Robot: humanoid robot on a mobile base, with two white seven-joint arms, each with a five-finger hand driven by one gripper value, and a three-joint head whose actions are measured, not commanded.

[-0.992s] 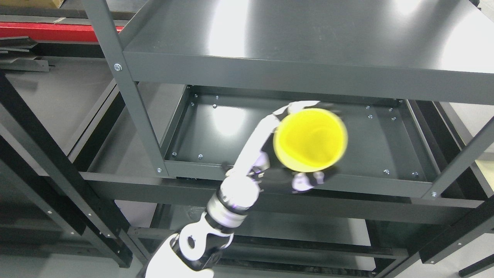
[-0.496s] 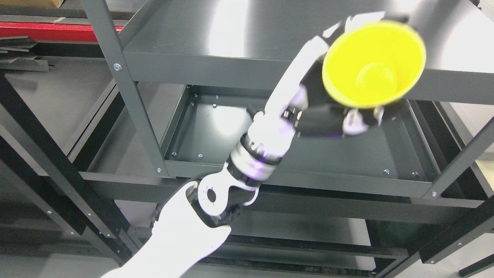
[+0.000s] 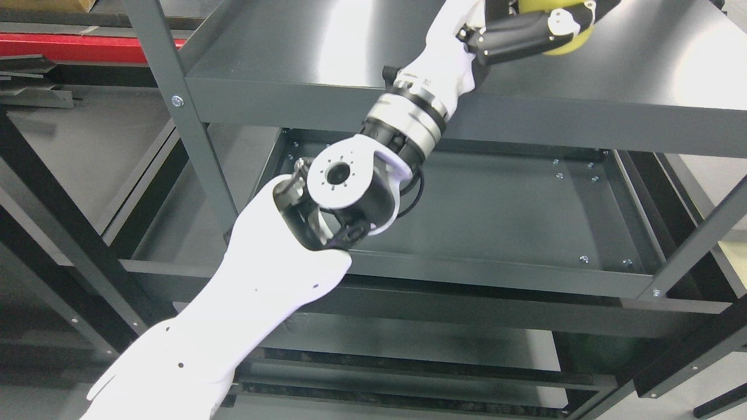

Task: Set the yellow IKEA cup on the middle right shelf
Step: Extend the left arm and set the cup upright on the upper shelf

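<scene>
The yellow IKEA cup (image 3: pixel 557 29) sits clasped in the left hand (image 3: pixel 528 26) at the picture's top edge, above the upper shelf (image 3: pixel 362 52), mostly cropped. The arm reaches up from lower left. Held this high, the cup seems to clear the shelf's front lip (image 3: pixel 525 125) for setting down. The right hand is not visible.

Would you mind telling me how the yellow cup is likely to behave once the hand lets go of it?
The yellow cup looks like smooth plastic, so probably light, stiff and slippery in the left hand. Being round, it may roll across the glossy shelf if released tilted.
</scene>
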